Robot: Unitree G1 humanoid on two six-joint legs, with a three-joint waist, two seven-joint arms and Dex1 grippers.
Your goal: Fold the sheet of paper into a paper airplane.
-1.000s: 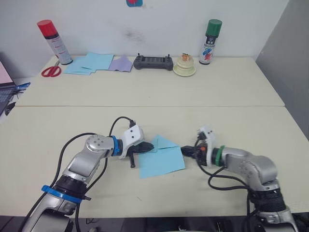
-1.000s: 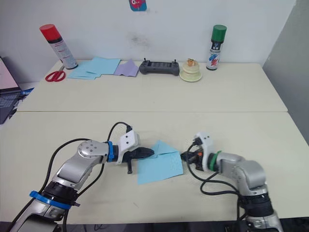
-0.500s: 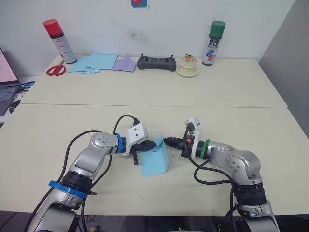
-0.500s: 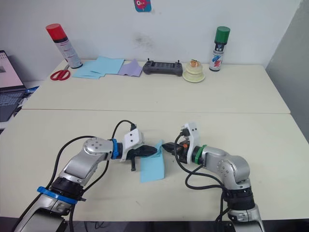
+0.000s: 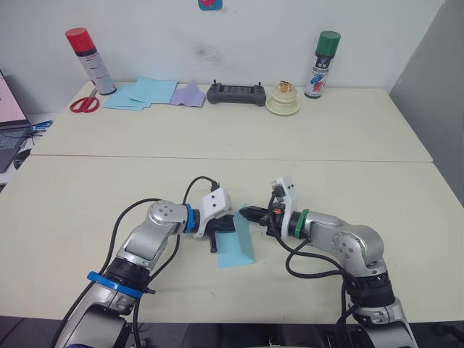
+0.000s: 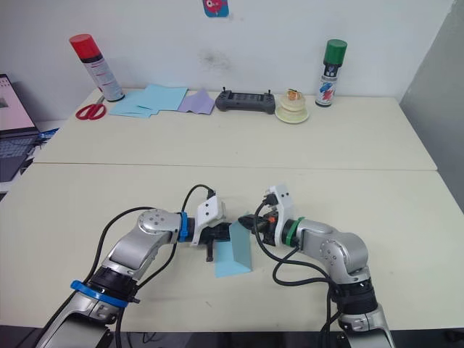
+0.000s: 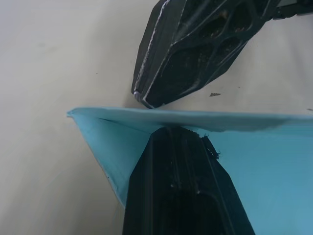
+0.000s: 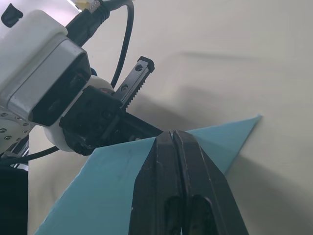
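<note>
**Mid-fold: both grippers at the crease**

The sheet of paper (image 5: 235,245) sits near the front of the desk (image 5: 348,138), half folded, one flap standing up. Right gripper (image 5: 245,213) fingers are together, pressed against the outside of the raised flap. Left gripper (image 5: 226,227) fingers look pressed against the sheet from the other side; can't tell if they're closed. To do it well: lay the flap edge-to-edge, then press along the crease.

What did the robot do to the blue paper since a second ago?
The right gripper swept leftward, carrying the sheet of paper's right edge up and over, so the paper went from lying wide and nearly flat to standing folded and narrow. The left gripper stayed at the left edge, shifting slightly right. The pile of blue sheets, scissors and spray cans at the back stayed put.
</note>
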